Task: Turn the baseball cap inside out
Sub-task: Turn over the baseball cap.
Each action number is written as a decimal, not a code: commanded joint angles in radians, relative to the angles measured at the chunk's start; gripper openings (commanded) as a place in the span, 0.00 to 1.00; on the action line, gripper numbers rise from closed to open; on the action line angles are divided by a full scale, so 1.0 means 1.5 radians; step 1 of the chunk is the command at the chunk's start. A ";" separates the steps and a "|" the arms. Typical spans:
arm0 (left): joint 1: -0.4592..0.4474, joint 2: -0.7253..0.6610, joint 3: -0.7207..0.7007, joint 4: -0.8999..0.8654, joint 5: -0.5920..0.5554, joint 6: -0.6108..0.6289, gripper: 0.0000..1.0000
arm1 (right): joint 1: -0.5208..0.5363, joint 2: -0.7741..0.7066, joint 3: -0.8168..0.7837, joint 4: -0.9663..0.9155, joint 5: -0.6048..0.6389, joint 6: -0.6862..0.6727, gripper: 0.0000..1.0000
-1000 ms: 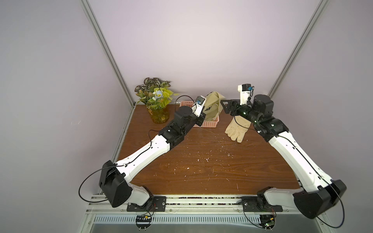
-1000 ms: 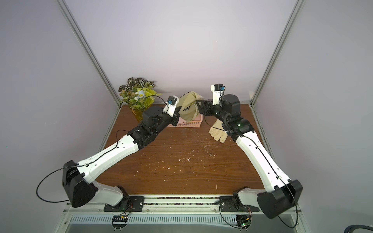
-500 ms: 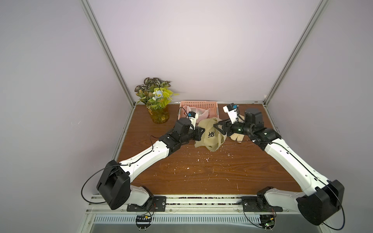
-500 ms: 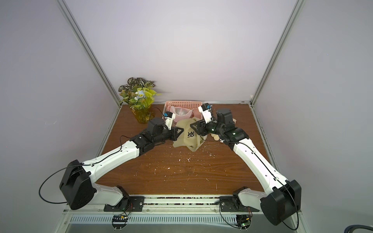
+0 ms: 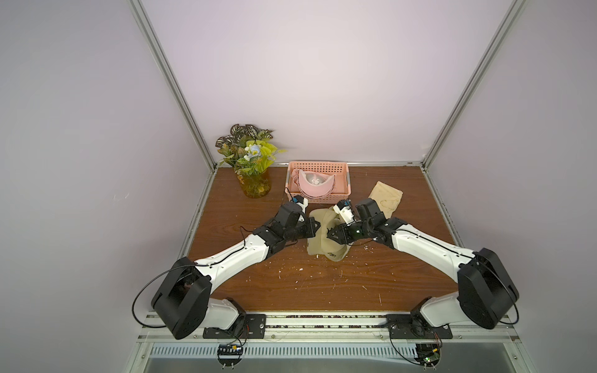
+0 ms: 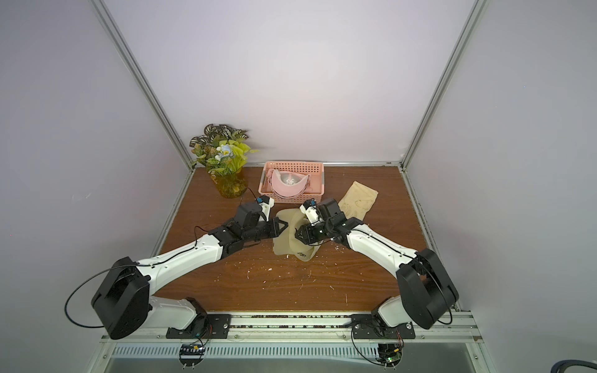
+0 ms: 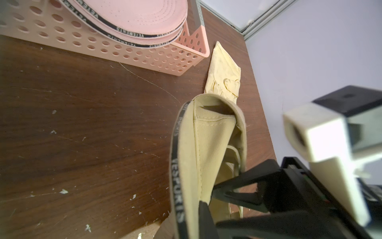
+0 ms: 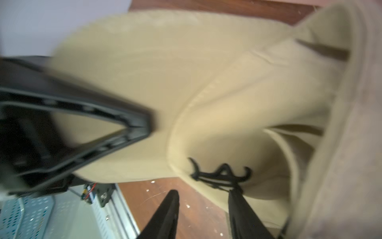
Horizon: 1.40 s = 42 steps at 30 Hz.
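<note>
Between the two grippers, just in front of the basket (image 5: 342, 168), the cap (image 5: 326, 239) hangs half-collapsed above the table (image 5: 323, 284), held up by the left gripper. It looks light and limp in the crown, folding wherever it is pulled, while the brim and the taped sweatband seem stiffer, so the rim is probably the place to hold it and the crown the part to push through. The left gripper (image 7: 203, 203) has its fingers pressed together on the cap's rim, pinching the band. The right gripper (image 8: 203, 193) has its fingers spread part way at the crown's edge by a black embroidered logo; whether they pinch cloth I cannot tell. Black tape on the band reads "VESPORTS" or nearly so in the left wrist view, and "ORT" shows on the cap in both top views. Inside the basket lies a pink cap (image 5: 313, 187) whose edging reads "VETEMENTS". Right of the basket a pale glove (image 5: 387, 197) lies flat; left of it stands a plant (image 5: 252, 158) in an amber vase.
</note>
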<state>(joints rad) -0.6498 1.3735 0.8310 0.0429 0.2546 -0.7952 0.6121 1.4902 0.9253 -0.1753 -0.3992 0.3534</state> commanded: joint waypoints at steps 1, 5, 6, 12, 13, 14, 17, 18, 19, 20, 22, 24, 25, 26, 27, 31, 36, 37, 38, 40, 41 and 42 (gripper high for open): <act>0.014 0.001 -0.003 -0.015 -0.008 0.022 0.00 | -0.003 0.028 0.006 0.019 0.100 0.023 0.45; 0.016 0.012 -0.003 -0.032 -0.018 0.047 0.00 | -0.005 0.062 0.013 0.021 0.190 0.045 0.47; 0.017 0.015 -0.004 -0.036 -0.021 0.052 0.00 | -0.005 0.065 0.014 0.023 0.210 0.050 0.48; 0.016 0.036 -0.004 -0.045 -0.035 0.069 0.00 | -0.005 0.076 0.024 0.028 0.301 0.067 0.54; 0.016 0.039 -0.005 -0.043 -0.035 0.070 0.00 | -0.005 0.077 0.026 0.035 0.295 0.063 0.54; 0.016 0.043 -0.005 -0.042 -0.036 0.072 0.00 | -0.005 0.084 0.030 0.038 0.289 0.061 0.55; 0.017 0.057 -0.004 -0.041 -0.045 0.077 0.00 | -0.005 0.114 0.056 0.030 0.278 0.056 0.55; 0.016 0.062 -0.004 -0.041 -0.049 0.078 0.00 | -0.005 0.123 0.060 0.032 0.278 0.055 0.55; 0.016 0.067 -0.004 -0.041 -0.052 0.080 0.00 | -0.005 0.132 0.065 0.035 0.278 0.055 0.55; 0.016 0.071 -0.004 -0.041 -0.057 0.080 0.00 | -0.005 0.140 0.070 0.034 0.282 0.056 0.56; 0.017 0.079 -0.004 -0.040 -0.067 0.084 0.00 | -0.005 0.159 0.080 0.028 0.295 0.058 0.56; 0.017 0.089 -0.003 -0.037 -0.068 0.090 0.00 | -0.005 0.171 0.085 0.024 0.307 0.061 0.57; 0.018 0.096 0.000 -0.038 -0.068 0.093 0.00 | -0.005 0.179 0.085 0.025 0.309 0.060 0.57; 0.018 0.103 0.003 -0.040 -0.070 0.096 0.00 | -0.005 0.186 0.086 0.025 0.308 0.059 0.56; 0.018 0.109 0.007 -0.041 -0.072 0.098 0.00 | -0.005 0.195 0.088 0.026 0.300 0.055 0.55; 0.018 0.124 0.009 -0.040 -0.083 0.103 0.00 | -0.002 0.219 0.084 0.037 0.269 0.044 0.45; 0.018 0.124 0.007 -0.034 -0.087 0.107 0.00 | -0.002 0.225 0.075 0.071 0.184 0.011 0.18; 0.019 0.123 0.006 -0.033 -0.090 0.108 0.00 | -0.002 0.221 0.074 0.079 0.164 0.002 0.10; 0.021 0.122 0.007 -0.033 -0.094 0.107 0.00 | -0.002 0.215 0.071 0.088 0.141 -0.006 0.05; 0.026 0.117 0.006 -0.035 -0.102 0.101 0.00 | -0.006 0.198 0.061 0.111 0.090 -0.022 0.00; 0.030 0.113 0.005 -0.035 -0.105 0.097 0.00 | -0.007 0.185 0.056 0.120 0.063 -0.027 0.00; 0.036 0.108 0.003 -0.035 -0.107 0.093 0.00 | -0.011 0.169 0.048 0.133 0.026 -0.031 0.00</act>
<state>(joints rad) -0.6155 1.5330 0.8482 0.0422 0.1684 -0.6998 0.5915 1.8076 1.0168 -0.0223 -0.1661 0.3546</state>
